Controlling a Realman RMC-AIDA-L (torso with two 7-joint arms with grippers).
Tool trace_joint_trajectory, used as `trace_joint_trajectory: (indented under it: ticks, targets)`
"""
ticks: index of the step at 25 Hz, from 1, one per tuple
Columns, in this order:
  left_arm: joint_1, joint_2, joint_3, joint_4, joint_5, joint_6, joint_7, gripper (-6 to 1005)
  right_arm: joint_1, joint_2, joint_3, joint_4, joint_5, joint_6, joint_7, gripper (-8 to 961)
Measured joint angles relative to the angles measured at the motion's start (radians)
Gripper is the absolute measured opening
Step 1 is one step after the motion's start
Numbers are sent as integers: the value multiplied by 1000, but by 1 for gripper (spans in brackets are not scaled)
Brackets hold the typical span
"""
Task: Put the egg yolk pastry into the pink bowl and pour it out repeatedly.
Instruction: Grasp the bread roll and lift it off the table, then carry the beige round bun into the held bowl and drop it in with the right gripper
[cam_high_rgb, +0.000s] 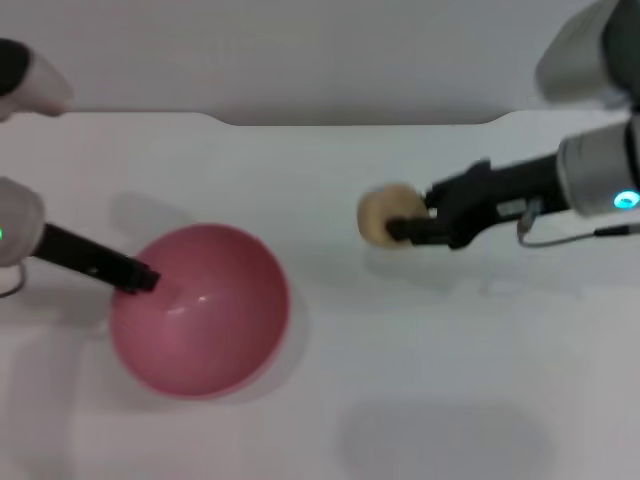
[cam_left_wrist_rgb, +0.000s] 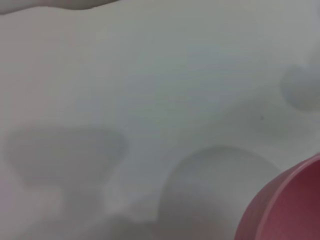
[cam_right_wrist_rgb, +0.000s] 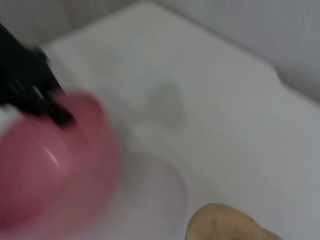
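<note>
Item 1: small, rounded, pale beige-yellow egg yolk pastry. Held clear of the white worktop, out to the right of the bowl and well apart from it. In the right wrist view it appears as a tan lump at the frame edge.

Item 2: round, glossy pink plastic bowl. Held up above the worktop on the robot's left side, interior visible and nothing inside it. A section of its rim shows in the left wrist view; it also shows, blurred, in the right wrist view.

Item 3: right tool, black, on a grey and black arm reaching in from the right. Clenched on the pastry, which sits at its tip.

Item 4: left tool, black, reaching in from the left. Its tip meets the bowl's rim on the left side; gripping the rim there. The same tool shows as a dark shape against the bowl in the right wrist view.
</note>
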Motion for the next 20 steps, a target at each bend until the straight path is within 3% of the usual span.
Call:
trace_joint_trajectory:
  ticks: [4, 9, 15, 18, 20]
  targets:
    - [-85, 0, 84, -95, 0, -51, -35, -2, 4, -1, 13, -102, 109, -75, -53, 346]
    - [-189, -7, 186, -192, -1, -106, -66, -1, 43, -1, -89, -135, 162, -129, -116, 295]
    - [-230, -13, 234, -203, -13, -139, -85, -1, 69, -2, -192, -91, 122, -121, -99, 249]
    - [-231, -11, 234, -204, -30, -157, -86, -1, 74, -3, -213, -90, 86, -117, -67, 257]
    - [-231, -10, 230, -204, -35, -160, -86, -1, 74, -2, -210, -97, 69, -114, -49, 383]
